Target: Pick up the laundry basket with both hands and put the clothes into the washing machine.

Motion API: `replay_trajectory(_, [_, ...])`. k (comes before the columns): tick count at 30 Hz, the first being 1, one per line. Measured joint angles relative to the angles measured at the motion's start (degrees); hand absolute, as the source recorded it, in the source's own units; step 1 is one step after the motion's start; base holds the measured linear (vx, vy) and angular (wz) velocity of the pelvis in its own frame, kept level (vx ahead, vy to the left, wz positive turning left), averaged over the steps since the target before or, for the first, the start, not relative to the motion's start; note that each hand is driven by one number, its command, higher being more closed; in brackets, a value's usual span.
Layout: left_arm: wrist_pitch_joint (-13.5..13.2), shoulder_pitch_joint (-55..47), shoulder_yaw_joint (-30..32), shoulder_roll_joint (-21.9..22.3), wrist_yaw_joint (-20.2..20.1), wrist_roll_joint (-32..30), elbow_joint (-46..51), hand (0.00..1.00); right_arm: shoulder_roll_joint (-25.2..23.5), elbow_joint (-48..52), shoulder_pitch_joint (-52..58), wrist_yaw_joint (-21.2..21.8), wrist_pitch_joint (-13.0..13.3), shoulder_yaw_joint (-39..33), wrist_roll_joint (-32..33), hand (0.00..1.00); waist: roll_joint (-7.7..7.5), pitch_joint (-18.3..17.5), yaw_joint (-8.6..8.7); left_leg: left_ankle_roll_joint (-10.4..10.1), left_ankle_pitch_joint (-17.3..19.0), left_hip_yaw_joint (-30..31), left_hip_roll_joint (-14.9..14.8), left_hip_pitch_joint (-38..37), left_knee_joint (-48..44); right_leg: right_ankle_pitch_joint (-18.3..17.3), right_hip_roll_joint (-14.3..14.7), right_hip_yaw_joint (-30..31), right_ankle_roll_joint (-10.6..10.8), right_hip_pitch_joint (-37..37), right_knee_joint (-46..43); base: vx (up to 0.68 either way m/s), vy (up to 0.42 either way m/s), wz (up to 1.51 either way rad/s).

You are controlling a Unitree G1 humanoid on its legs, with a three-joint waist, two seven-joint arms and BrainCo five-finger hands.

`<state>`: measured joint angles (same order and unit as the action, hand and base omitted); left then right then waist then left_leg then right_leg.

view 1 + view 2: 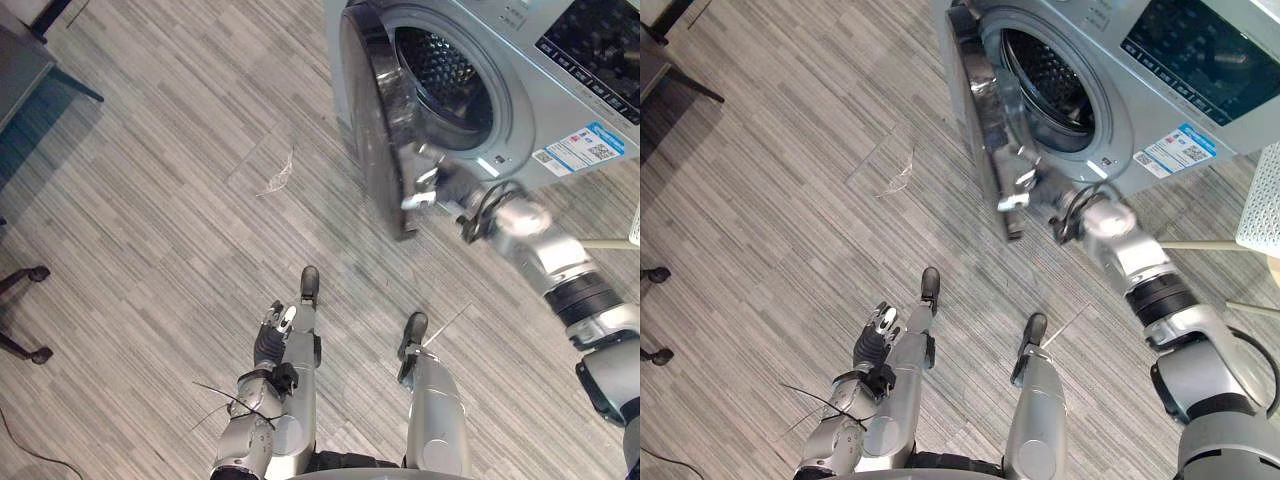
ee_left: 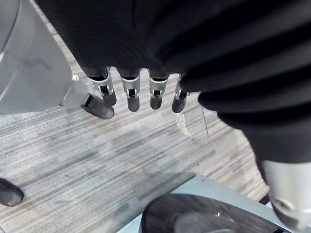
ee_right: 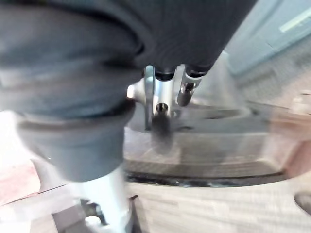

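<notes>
Washing machine (image 1: 560, 95) ahead right, door (image 1: 372, 120) open on its left, right hand (image 1: 428, 188) at door's edge

Washing machine (image 1: 560, 90): silver-grey front loader, dark control panel on top.
Door (image 1: 372, 125): swung wide open (dark round glass), standing left of the opening.
Drum (image 1: 450, 75): holed metal, dark inside.

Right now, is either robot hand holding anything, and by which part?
Left robot hand hangs open, holding nothing. Right robot hand is at the edge of the open washing machine door; it is open and does not grip that edge.
</notes>
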<state>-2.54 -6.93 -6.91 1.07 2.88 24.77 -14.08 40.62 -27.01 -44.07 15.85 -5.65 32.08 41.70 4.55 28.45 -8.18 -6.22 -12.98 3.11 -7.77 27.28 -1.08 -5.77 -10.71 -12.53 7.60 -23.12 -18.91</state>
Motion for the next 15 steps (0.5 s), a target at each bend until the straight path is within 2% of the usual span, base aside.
replay_trajectory(3, [-0.4,2.3,-0.3,-1.3,-0.3,0.6,0.6,0.0,-2.8,-3.9,3.8,2.0,-2.0,2.3,3.4,0.0,0.01,0.0,-1.61,-0.1,-0.5,1.1,0.3,0.0,0.7,0.0,0.0,-0.7,0.0,0.2,0.1,0.02,-0.04,0.13])
replay_trajectory(5, [-0.4,3.3,0.1,-2.9,-0.1,0.5,3.6,0.0,-3.5,-5.5,4.3,2.0,-1.8,2.1,3.9,0.0,0.02,0.0,-1.67,0.0,-0.6,1.7,0.5,-0.1,0.7,0.0,-0.2,-1.2,0.0,0.6,0.2,0.01,-0.027,0.16])
replay_trajectory(7, [-1.3,5.5,0.8,-5.2,0.6,-0.8,7.8,0.0,-3.5,-6.8,5.0,1.8,-0.5,0.0,3.8,0.0,0.05,0.0,-1.7,-0.1,-0.5,2.3,0.8,-0.2,0.8,0.0,-0.3,-1.5,0.0,0.9,0.8,-0.02,-0.016,0.11])
replay_trajectory(9, [-3.1,11.2,3.1,-9.3,1.4,-3.2,9.5,0.0,-3.6,-8.1,6.4,1.6,1.6,-3.9,3.7,0.0,0.06,0.0,-1.75,-0.2,-0.4,3.1,1.1,-0.2,1.1,0.0,-0.3,-1.5,0.0,1.0,1.2,-0.01,-0.01,0.02])
replay_trajectory(10, [-3.2,12.9,3.6,-10.8,1.7,-3.7,9.5,0.0,-3.7,-8.5,6.7,1.5,2.0,-4.7,3.7,0.0,0.06,0.0,-1.75,-0.3,-0.4,3.3,1.2,-0.1,1.2,0.1,-0.3,-1.5,0.0,1.1,1.2,0.0,0.0,0.0])
replay_trajectory(11, [-3.4,16.6,4.4,-14.1,2.4,-5.5,8.8,0.0,-4.4,-9.4,7.6,1.4,2.8,-6.4,3.3,0.0,0.06,0.0,-1.69,-0.4,-0.6,3.5,1.2,-0.1,1.2,0.1,-0.3,-1.4,0.0,1.0,1.2,0.0,0.0,0.0])
replay_trajectory(12, [-3.5,18.4,4.6,-15.9,2.5,-6.1,8.2,0.0,-4.7,-10.0,8.1,1.3,3.0,-7.0,3.2,0.0,0.05,0.0,-1.65,-0.4,-0.6,3.5,1.2,-0.1,1.2,0.1,-0.3,-1.4,0.0,1.0,1.2,0.04,-0.05,-0.02])
replay_trajectory(13, [-4.0,23.3,4.7,-20.7,2.4,-8.1,5.2,0.0,-5.7,-11.0,9.3,1.3,3.0,-8.0,2.8,0.0,0.03,0.0,-1.49,-0.5,-0.6,3.4,1.2,0.1,1.2,0.1,-0.3,-1.4,0.1,0.8,1.2,0.03,-0.047,-0.04])
replay_trajectory(15, [-4.0,28.2,4.7,-25.8,1.9,-9.8,1.7,0.0,-7.1,-11.0,10.8,1.3,3.0,-8.8,2.5,0.0,-0.33,-0.2,-1.21,-0.5,-0.6,3.0,0.9,0.8,1.2,0.1,-0.2,-1.1,0.1,-0.2,1.1,0.04,-0.053,-0.12])
